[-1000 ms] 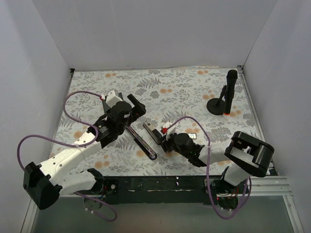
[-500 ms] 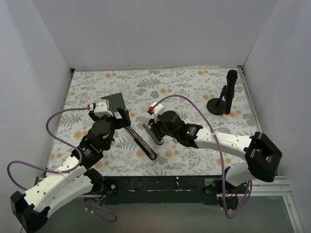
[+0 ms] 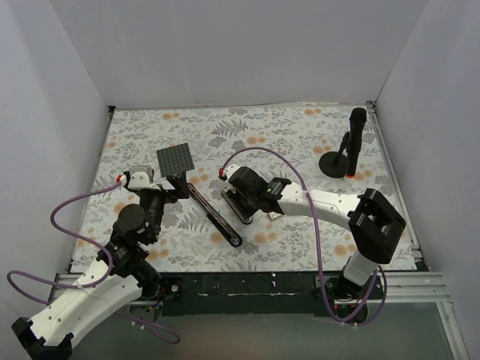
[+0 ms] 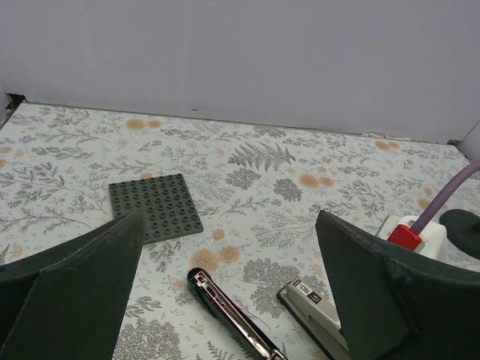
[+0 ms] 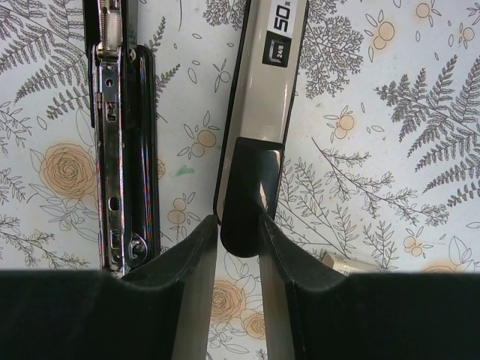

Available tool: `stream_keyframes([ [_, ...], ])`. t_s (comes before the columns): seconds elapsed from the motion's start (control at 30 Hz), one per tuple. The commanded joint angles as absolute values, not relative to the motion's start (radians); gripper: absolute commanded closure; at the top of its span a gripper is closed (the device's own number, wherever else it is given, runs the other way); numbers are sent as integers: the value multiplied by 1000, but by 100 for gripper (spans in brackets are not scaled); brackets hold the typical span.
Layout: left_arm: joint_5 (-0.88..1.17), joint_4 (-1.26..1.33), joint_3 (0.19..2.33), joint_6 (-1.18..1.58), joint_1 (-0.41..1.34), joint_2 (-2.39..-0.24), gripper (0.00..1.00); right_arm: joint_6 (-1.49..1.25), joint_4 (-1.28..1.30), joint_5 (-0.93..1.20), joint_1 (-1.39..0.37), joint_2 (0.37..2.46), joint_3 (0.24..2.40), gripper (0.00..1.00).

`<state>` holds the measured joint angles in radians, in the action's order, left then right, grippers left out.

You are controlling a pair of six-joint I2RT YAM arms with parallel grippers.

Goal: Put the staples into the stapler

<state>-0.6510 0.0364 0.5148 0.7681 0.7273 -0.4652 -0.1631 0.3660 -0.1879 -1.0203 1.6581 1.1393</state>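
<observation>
The stapler lies open on the floral mat. Its black arm with the silver channel (image 3: 214, 217) (image 5: 120, 135) (image 4: 225, 311) lies next to a separate grey-topped stapler marked "50" (image 3: 238, 204) (image 5: 262, 97) (image 4: 311, 304). My right gripper (image 3: 253, 214) (image 5: 240, 225) points down, its fingers closing above the black rounded end of the grey-topped stapler. A corner of a small whitish box (image 5: 351, 262) shows beside the right finger; the staple block is hidden. My left gripper (image 3: 178, 186) (image 4: 230, 217) is wide open and empty, left of the stapler.
A dark grey studded plate (image 3: 174, 159) (image 4: 155, 206) lies at the back left of the mat. A tall black stand with a round base (image 3: 343, 159) is at the back right. White walls enclose the mat on three sides.
My left gripper has drawn back to the left, away from the stapler. My right gripper has stayed over the end of the grey-topped stapler.
</observation>
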Motion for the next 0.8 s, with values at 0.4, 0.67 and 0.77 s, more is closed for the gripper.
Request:
stream_keyframes([
  [0.4,-681,34,509,752,726,-463,2,-199,551,-155,-1015,1813,1206,75],
  [0.67,-690,34,509,756,726,-462,2,-216,522,-153,-1035,1893,1106,77],
  [0.77,-692,32,508,759,724,-460,2,-229,509,-158,-1048,1924,1088,78],
])
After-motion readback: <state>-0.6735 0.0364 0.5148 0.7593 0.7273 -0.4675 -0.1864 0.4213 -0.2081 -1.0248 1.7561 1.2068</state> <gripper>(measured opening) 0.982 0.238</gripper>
